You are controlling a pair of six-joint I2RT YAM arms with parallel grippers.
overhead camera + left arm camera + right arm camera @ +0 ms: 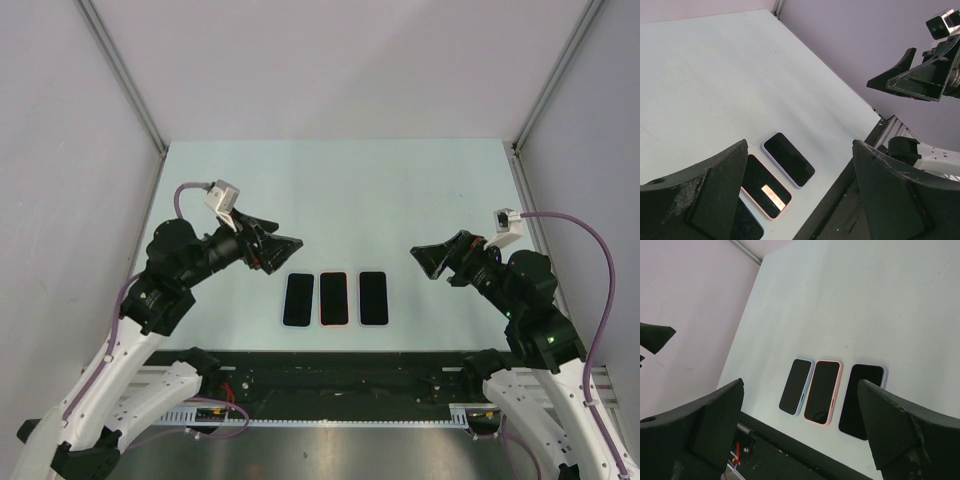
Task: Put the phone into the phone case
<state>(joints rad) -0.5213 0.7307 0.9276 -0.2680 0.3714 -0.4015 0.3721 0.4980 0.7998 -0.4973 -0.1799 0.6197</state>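
Three thin, glossy dark-faced phone slabs (333, 298) lie flat on the pale surface (400, 190): likely stiff, slick, best pinched across long edges; left fingers (705, 200) and right fingers (900, 430) apart, empty.

In the left wrist view, the nearest phone (746, 225) is mostly hidden behind a finger (700, 200) of the left pincer (800, 144).

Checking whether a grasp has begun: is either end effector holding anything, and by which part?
Nothing is held: left end effector and right end effector are open, apart from the phones.
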